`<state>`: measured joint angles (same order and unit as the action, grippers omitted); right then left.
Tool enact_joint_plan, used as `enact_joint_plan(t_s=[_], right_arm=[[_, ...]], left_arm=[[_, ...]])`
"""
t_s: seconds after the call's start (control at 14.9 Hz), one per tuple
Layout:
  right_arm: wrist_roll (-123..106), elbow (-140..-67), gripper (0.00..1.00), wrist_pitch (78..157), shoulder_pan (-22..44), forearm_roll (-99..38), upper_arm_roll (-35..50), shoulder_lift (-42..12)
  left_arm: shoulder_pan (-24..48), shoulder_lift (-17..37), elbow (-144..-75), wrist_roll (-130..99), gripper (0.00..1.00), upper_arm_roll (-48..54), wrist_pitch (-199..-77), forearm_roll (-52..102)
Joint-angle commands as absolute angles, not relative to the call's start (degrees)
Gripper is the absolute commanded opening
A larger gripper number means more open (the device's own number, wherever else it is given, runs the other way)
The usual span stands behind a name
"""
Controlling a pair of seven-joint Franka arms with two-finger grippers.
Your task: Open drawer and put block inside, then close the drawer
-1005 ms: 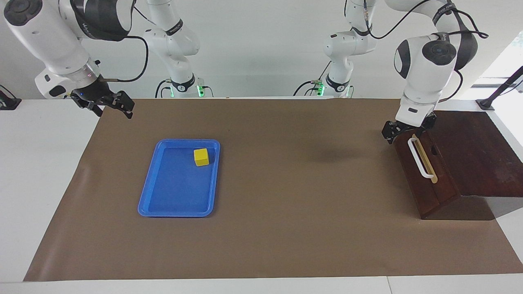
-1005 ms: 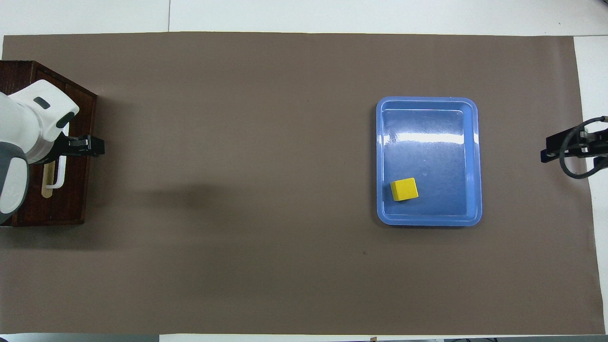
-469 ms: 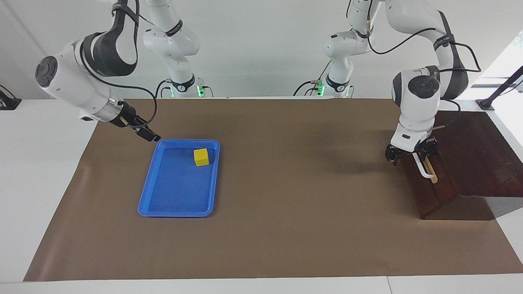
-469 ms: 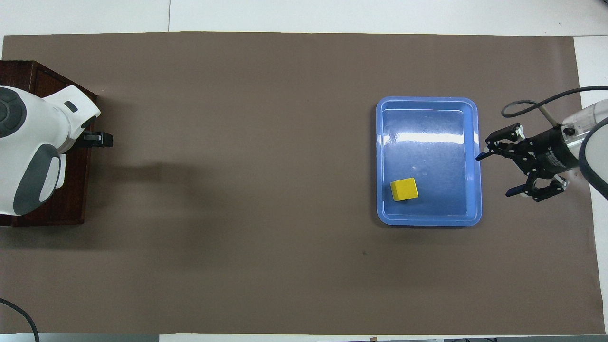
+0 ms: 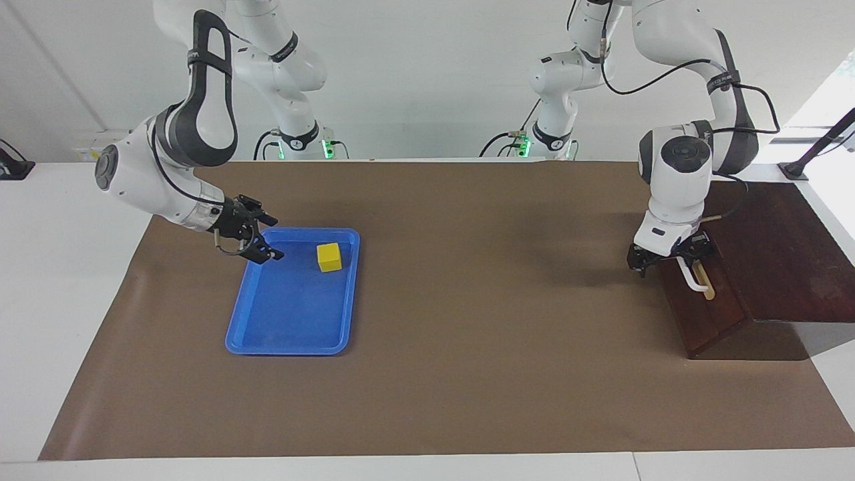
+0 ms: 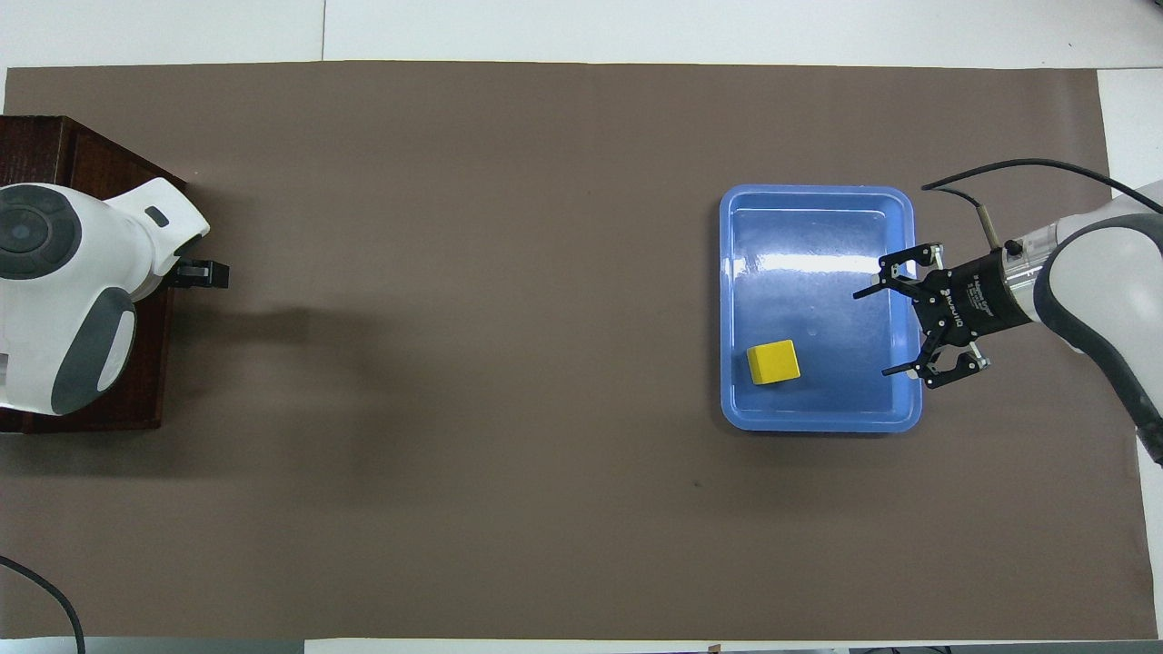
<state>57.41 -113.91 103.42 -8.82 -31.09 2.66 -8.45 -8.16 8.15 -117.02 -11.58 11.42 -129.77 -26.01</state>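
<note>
The yellow block (image 5: 328, 257) lies in the blue tray (image 5: 267, 347), in the part nearer the robots; it also shows in the overhead view (image 6: 773, 361). My right gripper (image 5: 274, 238) is open and hangs over the tray's edge toward the right arm's end of the table, beside the block and apart from it; in the overhead view (image 6: 874, 331) its jaws are spread wide. The drawer (image 5: 705, 310) of the dark wooden box (image 5: 781, 247) looks closed. My left gripper (image 5: 668, 257) is at the white handle (image 5: 695, 282). In the overhead view my left gripper (image 6: 204, 272) hides the handle.
A brown mat (image 5: 481, 347) covers the table between the tray and the box. The box stands at the left arm's end of the table (image 6: 36, 145). The blue tray's rim (image 6: 818, 191) holds nothing else.
My right arm swung in from the table's end to the tray's edge, gripper open. My left gripper came down in front of the handle and a little out from the drawer.
</note>
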Motion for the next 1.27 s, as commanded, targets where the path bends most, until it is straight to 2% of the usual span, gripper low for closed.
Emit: enact_joint_plan(t_s=[0.0, 0.33, 0.67, 0.94, 1.21], right_arm=[[58.62, -113.82, 1.0, 104.59, -8.44, -34.96, 3.08, -12.03], [56.7, -112.32, 1.0, 105.2, -7.39, -37.35, 3.16, -16.43], [56.43, -113.11, 1.0, 106.96, -5.98, -40.34, 3.16, -17.84], [56.16, -113.82, 1.0, 107.58, -5.27, -40.34, 3.16, -18.19], [54.32, -114.34, 1.0, 108.28, -4.92, -40.34, 3.08, -18.11]], left_arm=[[-3.88, 8.53, -117.69, -17.38, 1.0, 11.69, -129.82, -26.72], [2.81, 8.53, -115.23, -20.92, 1.0, 11.69, -123.76, -21.9], [2.55, 8.44, -113.92, -20.83, 1.0, 11.69, -121.39, -21.62], [2.55, 9.4, -103.82, -20.83, 1.0, 11.6, -110.41, -16.72], [3.25, 8.18, -96.7, -22.83, 1.0, 12.04, -100.84, -12.67]])
